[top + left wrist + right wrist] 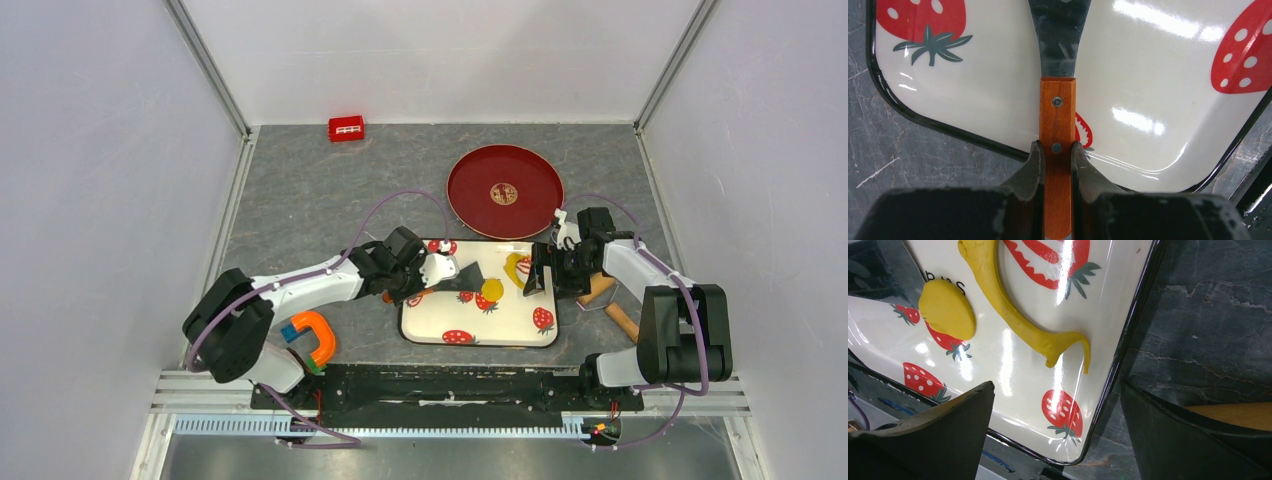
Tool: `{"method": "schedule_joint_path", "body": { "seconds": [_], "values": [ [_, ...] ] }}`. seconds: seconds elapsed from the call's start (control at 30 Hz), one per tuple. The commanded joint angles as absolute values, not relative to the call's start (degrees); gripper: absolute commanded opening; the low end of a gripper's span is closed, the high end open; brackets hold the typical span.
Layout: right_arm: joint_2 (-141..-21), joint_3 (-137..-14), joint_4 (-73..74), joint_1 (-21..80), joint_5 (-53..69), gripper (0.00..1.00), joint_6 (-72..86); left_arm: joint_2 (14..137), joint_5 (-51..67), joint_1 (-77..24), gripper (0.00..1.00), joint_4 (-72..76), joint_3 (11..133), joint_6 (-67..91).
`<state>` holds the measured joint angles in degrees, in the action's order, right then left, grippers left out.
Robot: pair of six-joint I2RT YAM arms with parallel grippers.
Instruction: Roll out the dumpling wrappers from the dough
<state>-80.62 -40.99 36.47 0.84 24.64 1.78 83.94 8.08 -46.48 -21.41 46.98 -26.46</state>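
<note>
We find the left gripper (1057, 150) clamped on the orange wooden handle (1057, 115) of a scraper (1058, 75). Its dark metal blade (1059, 35) extends over the strawberry-print tray (998, 100).

The right gripper (1055, 400) has its fingers spread wide and holds nothing. It straddles the tray's right edge, one finger over the tray and the other over the table (1208, 315).

One round yellow dumpling wrapper (947, 309) lies flat on the tray. Near it, not touching, the leftover dough (1048, 343) forms a curved strip.

The red plate (470, 190) sits beyond the tray. The wooden roller (610, 300) lies to the tray's right.
</note>
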Motion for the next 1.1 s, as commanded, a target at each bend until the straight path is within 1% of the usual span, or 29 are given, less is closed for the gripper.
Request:
{"method": "schedule_joint_path", "body": {
  "seconds": [0.0,0.23,0.53,0.8,1.07],
  "values": [
    [-81.21,-40.30,34.98,0.70,25.41,0.98,0.67,85.71,8.53,-47.69,0.02,-22.20,50.08,-24.98],
    [-81.66,-40.78,35.07,0.70,25.64,0.98,0.70,87.84,6.37,-48.73,0.02,-22.93,50.71,-25.05],
    [-81.99,-41.40,35.26,0.70,25.73,0.98,0.79,88.70,0.23,-49.31,0.02,-23.94,51.67,-24.29],
    [-82.25,-41.40,35.22,0.66,25.93,0.98,0.70,87.87,0.97,-48.49,0.02,-20.25,51.09,-15.59],
    [-82.15,-40.96,35.07,0.65,26.19,0.98,0.58,86.83,5.02,-48.51,0.02,-18.16,50.61,-15.46]
  ]
}}
